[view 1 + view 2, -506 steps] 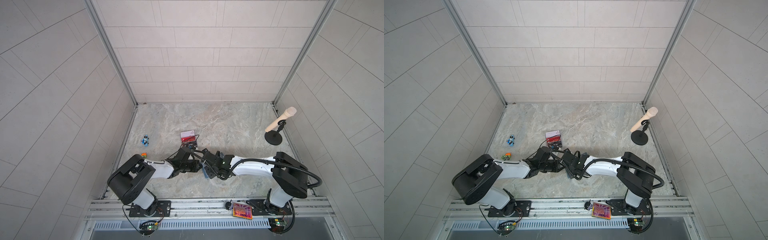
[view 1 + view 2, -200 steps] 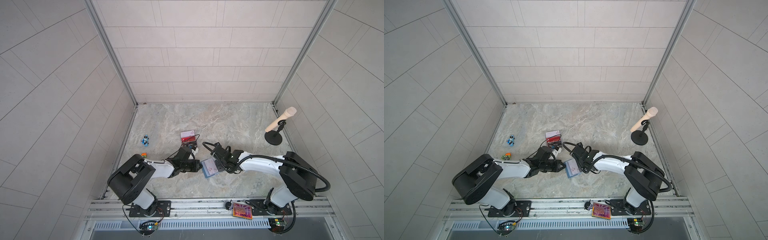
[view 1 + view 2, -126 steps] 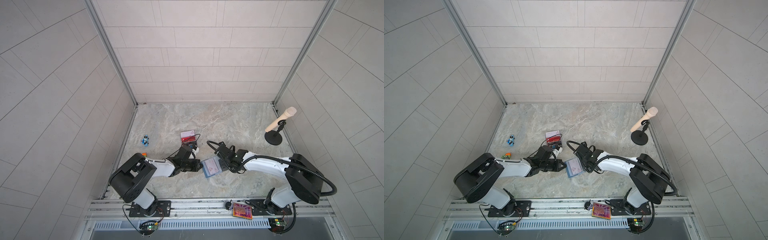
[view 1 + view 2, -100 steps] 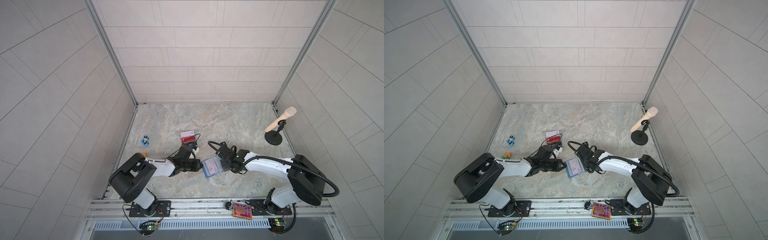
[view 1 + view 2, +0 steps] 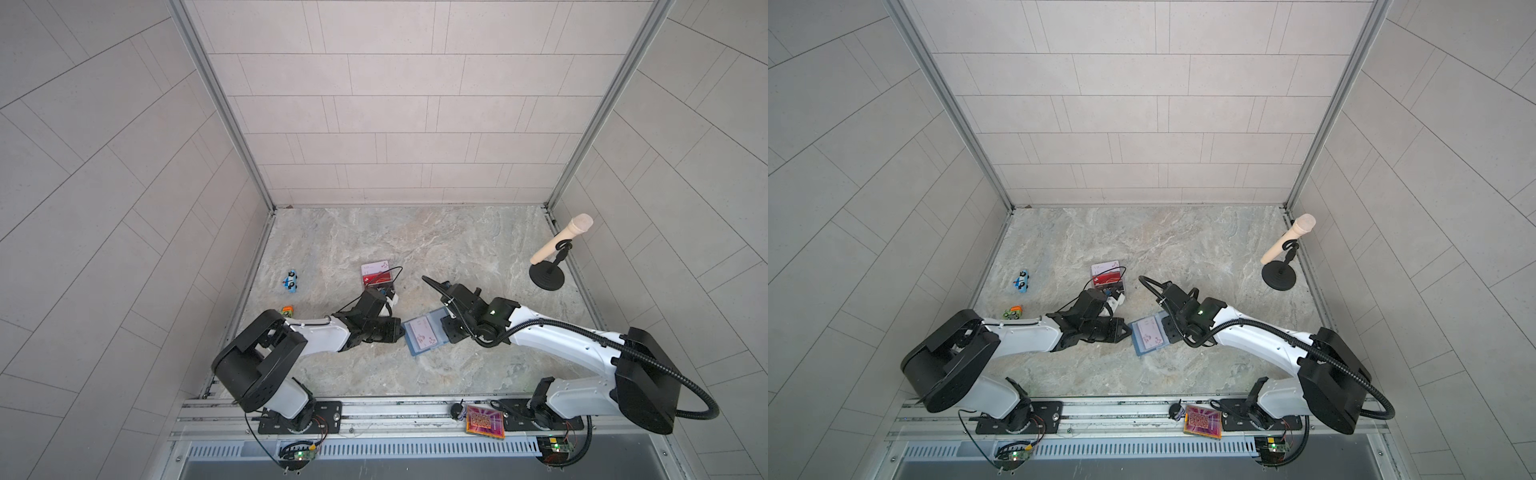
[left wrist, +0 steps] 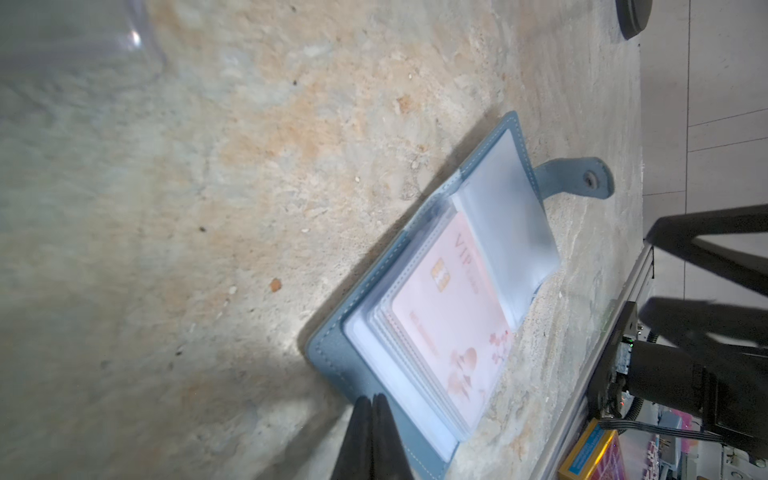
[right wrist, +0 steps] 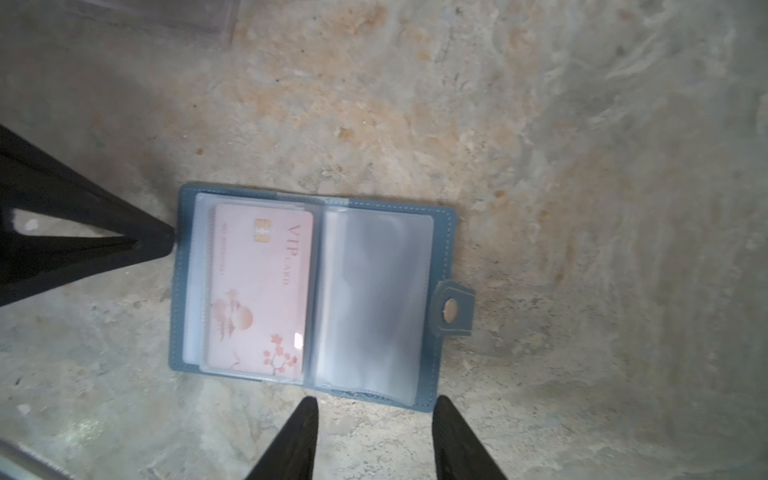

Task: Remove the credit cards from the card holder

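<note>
Three tiled walls (image 5: 395, 124), marbled tabletop (image 5: 415, 249); card holder (image 7: 185, 249) open; left fingers (image 6: 361, 432) pinched together, right fingers (image 7: 299, 440) apart.

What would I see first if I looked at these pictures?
A blue card holder lies open in the middle of the marble table, with a pink VIP card in one clear sleeve. The left fingers, shut, meet its edge, and the right fingers stand apart beside it. At the far right, a pale microphone leans on a black stand.
</note>
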Robot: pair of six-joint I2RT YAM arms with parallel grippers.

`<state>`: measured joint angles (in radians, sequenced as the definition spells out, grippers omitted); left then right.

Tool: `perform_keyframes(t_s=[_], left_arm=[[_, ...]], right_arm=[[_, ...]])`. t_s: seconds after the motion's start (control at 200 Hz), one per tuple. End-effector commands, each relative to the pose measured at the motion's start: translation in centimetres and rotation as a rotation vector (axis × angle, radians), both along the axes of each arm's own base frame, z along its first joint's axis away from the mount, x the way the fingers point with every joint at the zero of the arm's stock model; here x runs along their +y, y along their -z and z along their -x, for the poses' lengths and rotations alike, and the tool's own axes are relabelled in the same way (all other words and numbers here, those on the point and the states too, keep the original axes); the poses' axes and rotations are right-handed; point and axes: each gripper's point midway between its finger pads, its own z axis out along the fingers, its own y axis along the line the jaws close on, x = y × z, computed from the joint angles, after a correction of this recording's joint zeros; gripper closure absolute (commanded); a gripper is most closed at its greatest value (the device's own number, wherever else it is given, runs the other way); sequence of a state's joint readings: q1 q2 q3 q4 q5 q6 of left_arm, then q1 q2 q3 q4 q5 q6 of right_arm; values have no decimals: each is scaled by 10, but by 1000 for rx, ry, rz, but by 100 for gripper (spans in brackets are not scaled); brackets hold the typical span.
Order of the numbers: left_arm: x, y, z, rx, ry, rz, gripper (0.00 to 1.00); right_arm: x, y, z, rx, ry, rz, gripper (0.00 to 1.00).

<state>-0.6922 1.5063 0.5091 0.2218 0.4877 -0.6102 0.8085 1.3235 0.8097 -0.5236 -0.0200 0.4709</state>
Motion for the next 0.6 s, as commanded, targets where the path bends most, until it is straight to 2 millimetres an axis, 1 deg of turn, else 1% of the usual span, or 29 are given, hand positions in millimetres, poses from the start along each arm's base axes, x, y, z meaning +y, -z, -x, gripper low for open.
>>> perform_keyframes(t_s=[0.0, 0.12, 0.195, 0.27, 0.31, 0.471, 0.596], left_arm=[[-13, -19, -5, -52, 21, 20, 95], [-23, -22, -3, -63, 37, 17, 95], [-18, -19, -10, -93, -17, -21, 100], [-16, -25, -14, -123, -58, -3, 99], [-14, -24, -13, -119, -56, -9, 99], [-14, -7, -8, -73, -39, -41, 100], [-16, -2, -7, -66, -22, -44, 100]], right_arm=[[3, 4, 2, 44, -25, -33, 51], [-11, 18, -4, 79, 29, -3, 51], [-21, 26, -8, 104, 69, 13, 52], [-28, 32, -8, 127, 93, 21, 52], [-30, 35, -7, 140, 101, 19, 52], [-26, 48, 2, 199, 111, -16, 58], [-23, 59, 7, 228, 142, -55, 62]])
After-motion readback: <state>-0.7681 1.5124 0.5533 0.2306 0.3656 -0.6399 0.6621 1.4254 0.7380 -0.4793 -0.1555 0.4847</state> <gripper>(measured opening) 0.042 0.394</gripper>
